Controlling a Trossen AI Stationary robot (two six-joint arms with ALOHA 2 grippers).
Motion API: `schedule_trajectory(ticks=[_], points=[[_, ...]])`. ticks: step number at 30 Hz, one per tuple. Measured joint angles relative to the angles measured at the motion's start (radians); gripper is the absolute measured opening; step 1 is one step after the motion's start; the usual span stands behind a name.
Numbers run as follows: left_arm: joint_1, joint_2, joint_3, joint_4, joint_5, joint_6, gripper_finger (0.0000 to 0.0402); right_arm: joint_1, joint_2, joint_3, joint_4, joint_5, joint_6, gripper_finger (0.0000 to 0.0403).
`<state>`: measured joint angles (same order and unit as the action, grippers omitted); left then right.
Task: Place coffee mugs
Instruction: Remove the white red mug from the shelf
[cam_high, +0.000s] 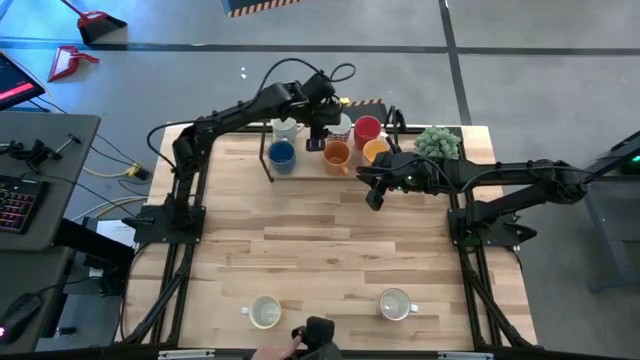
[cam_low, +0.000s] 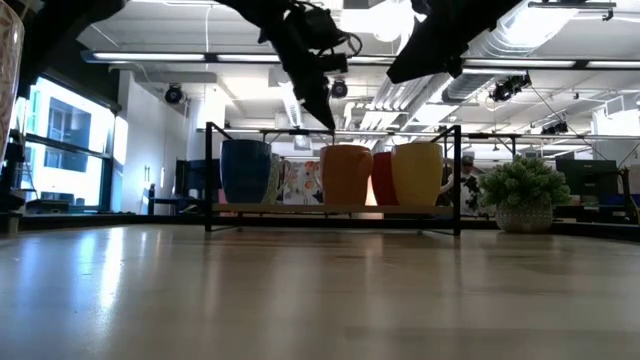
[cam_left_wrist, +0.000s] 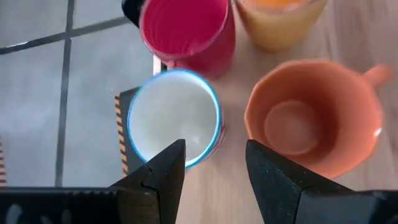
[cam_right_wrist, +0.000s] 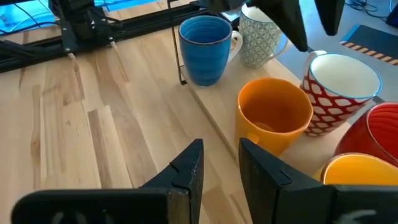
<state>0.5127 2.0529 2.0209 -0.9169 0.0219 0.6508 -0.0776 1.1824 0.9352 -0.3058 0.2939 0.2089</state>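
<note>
Six coffee mugs stand upright on a low wooden shelf (cam_low: 300, 209) at the table's far edge: blue (cam_high: 281, 154), white patterned (cam_high: 286, 128), orange (cam_high: 336, 153), white with red pattern (cam_left_wrist: 174, 118), red (cam_high: 367, 128) and yellow-orange (cam_high: 376, 150). Two white mugs (cam_high: 265, 312) (cam_high: 396, 304) stand near the front edge. My left gripper (cam_left_wrist: 214, 162) hangs open above the shelf, over the gap between the red-patterned mug and the orange mug (cam_left_wrist: 311, 121). My right gripper (cam_right_wrist: 221, 165) hovers open just in front of the shelf, near the orange mug (cam_right_wrist: 273, 118), with nothing between its fingers.
A small green potted plant (cam_high: 437, 142) stands at the shelf's right end. The shelf's black metal frame (cam_low: 458, 180) rises around the mugs. A person's hand (cam_high: 275, 352) and a dark object (cam_high: 318, 335) show at the table's front edge. Bare wood lies mid-table.
</note>
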Motion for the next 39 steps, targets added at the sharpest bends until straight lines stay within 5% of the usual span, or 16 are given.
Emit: schedule_trajectory(ticks=[39], points=[[0.025, 0.095, -0.001, 0.052, -0.010, 0.034, 0.0108, 0.000, 0.000, 0.000, 0.004, -0.066, 0.030, 0.0081]])
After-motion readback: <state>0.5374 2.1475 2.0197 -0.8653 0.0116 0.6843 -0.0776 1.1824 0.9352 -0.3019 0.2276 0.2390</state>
